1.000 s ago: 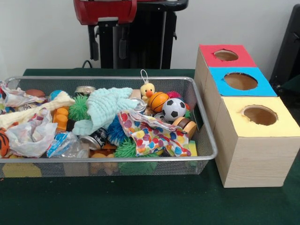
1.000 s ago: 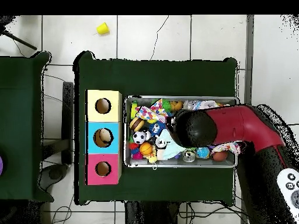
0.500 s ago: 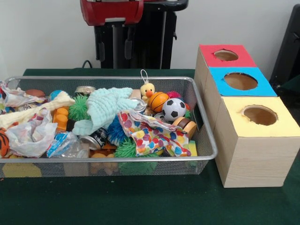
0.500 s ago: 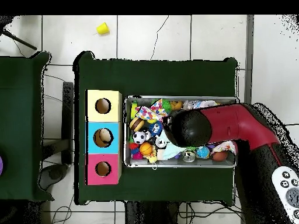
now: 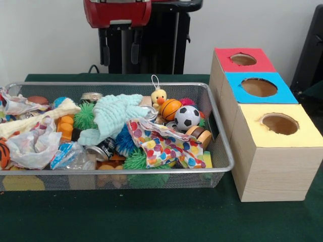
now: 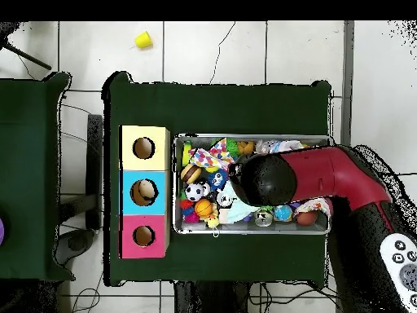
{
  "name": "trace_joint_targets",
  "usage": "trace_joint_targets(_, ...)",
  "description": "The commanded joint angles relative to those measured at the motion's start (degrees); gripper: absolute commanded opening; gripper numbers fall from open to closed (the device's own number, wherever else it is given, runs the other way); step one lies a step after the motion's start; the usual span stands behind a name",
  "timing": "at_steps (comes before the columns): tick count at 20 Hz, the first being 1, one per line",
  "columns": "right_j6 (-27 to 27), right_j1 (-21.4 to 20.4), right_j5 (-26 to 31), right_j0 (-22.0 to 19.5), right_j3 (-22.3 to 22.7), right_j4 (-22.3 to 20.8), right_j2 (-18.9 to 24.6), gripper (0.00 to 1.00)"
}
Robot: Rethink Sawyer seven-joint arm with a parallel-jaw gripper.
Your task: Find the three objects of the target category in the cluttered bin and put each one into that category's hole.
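Observation:
My gripper (image 5: 120, 53) hangs above the middle of the wire bin (image 5: 222, 151), open, with nothing between its two black fingers. In the bin lie a basketball toy (image 5: 170, 109), a soccer ball (image 5: 187, 117), a yellow duck (image 5: 159, 97), a mint cloth (image 5: 113, 116), a dotted cloth (image 5: 164, 143), a can (image 5: 101, 148) and green spiky balls (image 5: 85, 117). To the right of the bin stands a wooden box with a red hole (image 5: 243, 59), a blue hole (image 5: 259, 87) and a yellow hole (image 5: 280, 123). In the overhead view the arm's head (image 6: 265, 179) covers the bin's middle and hides the gripper.
A bone-shaped toy (image 5: 35, 121) and crumpled plastic bags (image 5: 33, 146) fill the bin's left end. From above, something tan shows inside the blue hole (image 6: 144, 192). A yellow cup (image 6: 143, 39) lies on the floor. The arm's white button panel shows at the lower right.
The gripper has barely moved in the front view. In the overhead view the arm's head has barely moved. The bin's contents have not moved.

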Motion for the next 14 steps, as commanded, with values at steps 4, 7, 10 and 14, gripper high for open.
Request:
trace_joint_targets(4, -0.41, 2.45, -2.77, 0.08, 1.46, -1.88, -2.87, 1.0)
trace_joint_targets(7, -0.17, 2.9, -3.29, -0.04, 1.58, -1.99, -2.99, 1.0)
trace_joint_targets(10, 0.34, 3.0, -4.02, 0.16, 1.95, -2.32, -3.16, 1.0)
trace_joint_targets(14, 0.93, 2.53, -4.0, 1.31, 2.1, -3.06, -3.7, 1.0)
